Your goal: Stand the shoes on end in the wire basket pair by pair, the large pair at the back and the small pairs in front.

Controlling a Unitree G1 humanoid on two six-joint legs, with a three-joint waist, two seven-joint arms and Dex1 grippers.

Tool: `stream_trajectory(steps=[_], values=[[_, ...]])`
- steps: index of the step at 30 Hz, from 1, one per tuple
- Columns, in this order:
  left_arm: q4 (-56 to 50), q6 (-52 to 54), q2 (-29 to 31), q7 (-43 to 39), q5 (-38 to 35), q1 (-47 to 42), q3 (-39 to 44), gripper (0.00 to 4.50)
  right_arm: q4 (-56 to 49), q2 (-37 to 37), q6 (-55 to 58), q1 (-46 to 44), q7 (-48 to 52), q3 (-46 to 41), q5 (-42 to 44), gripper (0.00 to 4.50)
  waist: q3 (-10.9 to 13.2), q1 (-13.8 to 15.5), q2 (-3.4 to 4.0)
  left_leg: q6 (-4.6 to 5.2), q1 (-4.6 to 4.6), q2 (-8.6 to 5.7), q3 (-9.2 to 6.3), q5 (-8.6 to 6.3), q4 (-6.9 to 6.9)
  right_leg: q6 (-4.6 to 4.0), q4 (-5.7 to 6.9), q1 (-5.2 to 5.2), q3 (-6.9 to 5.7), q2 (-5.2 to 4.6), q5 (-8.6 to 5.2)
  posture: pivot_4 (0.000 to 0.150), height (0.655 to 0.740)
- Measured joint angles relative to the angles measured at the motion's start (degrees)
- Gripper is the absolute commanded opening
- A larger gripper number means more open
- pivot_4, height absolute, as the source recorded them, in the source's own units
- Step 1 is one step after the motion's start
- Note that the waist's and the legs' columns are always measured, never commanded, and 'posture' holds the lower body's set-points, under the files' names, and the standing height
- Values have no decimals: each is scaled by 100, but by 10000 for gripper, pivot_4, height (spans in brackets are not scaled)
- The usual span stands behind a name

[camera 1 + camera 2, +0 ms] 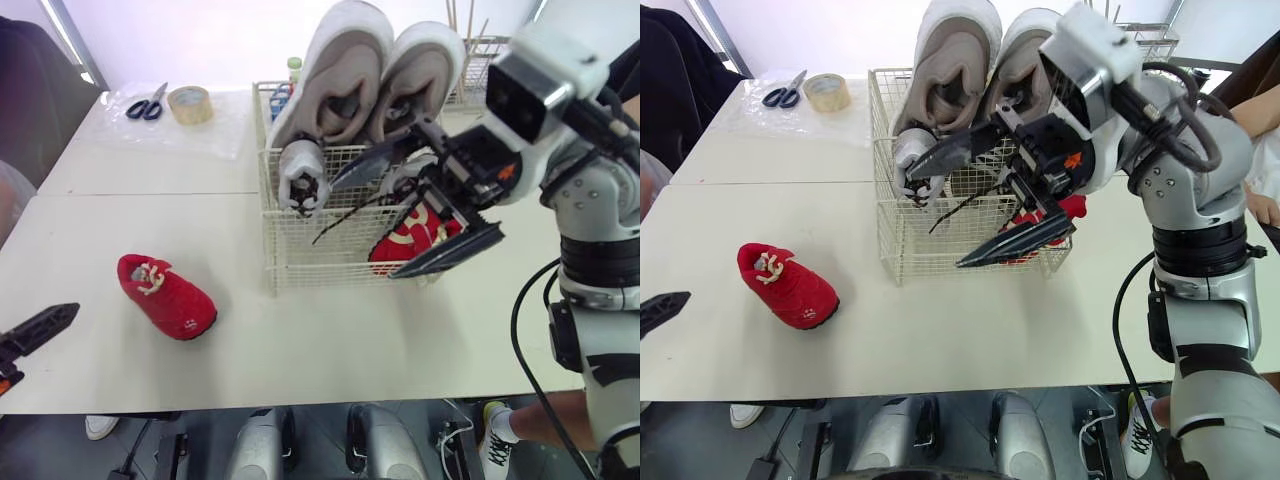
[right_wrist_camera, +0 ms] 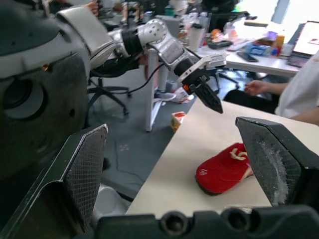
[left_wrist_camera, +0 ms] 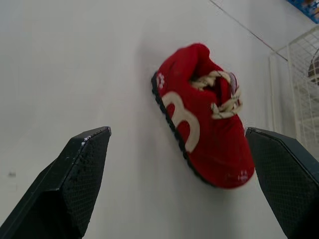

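The small red cloth shoe [image 1: 165,297] lies lower left in the frame; my left pincer [image 3: 177,134], open wide, should grab its middle.

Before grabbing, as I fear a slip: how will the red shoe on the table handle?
The red shoe looks fabric-sided, so it probably gives when squeezed. Small, likely light. Sitting flat, it should slide, not roll.

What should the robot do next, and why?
Probably ease the open left gripper forward around the red shoe on the table. That shoe lies alone outside the wire basket, its red partner already sits in the basket's front, and the gripper faces it holding nothing.
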Motion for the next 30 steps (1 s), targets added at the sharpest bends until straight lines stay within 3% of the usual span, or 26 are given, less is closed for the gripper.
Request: stream_trajectory(steps=[8, 13, 18, 21, 28, 30], values=[[383, -569, -48, 580, -371, -810, -1333, 44642, -423, -558, -397, 559, 114, 431, -236, 45000, -12, -75, 11, -5, -3, 3, 19, 4, -25, -7, 1, -1, 10, -8, 5, 1500, 7371], [1108, -815, -75, 719, 182, -2113, -2398, 44642, -653, -602, -375, 851, -37, 427, -398, 45000, -14, -56, 15, -15, -3, 3, 23, 12, -22, -9, 2, 3, 9, -7, 6, 1500, 7371], [1705, -767, -122, 770, 752, -2826, -3040, 44642, -870, -619, -227, 939, -312, 261, -385, 45000, -16, -59, 13, -18, -3, 0, 27, 14, -19, -7, -5, 7, 11, -12, 8, 1500, 7371], [1839, -724, -174, 766, 960, -3113, -3165, 36643, -964, -630, -142, 1035, -436, 185, -381, 45000, -16, -57, 13, -18, -3, 0, 27, 13, -20, -7, -3, 7, 11, -13, 8, 1500, 7371], [2026, -586, -262, 661, 1168, -3354, -3188, 3100, -1184, -694, 21, 1129, -721, 31, -379, 45000, -16, -57, 13, -18, -3, 0, 26, 13, -20, -7, -2, 6, 11, -15, 8, 1500, 7371], [1982, -588, -271, 660, 1172, -3351, -3089, 3100, -1181, -724, 24, 1132, -770, 0, -380, 45000, -15, -58, 12, -17, -3, 0, 26, 12, -20, -7, -2, 6, 11, -15, 8, 1500, 7371]])
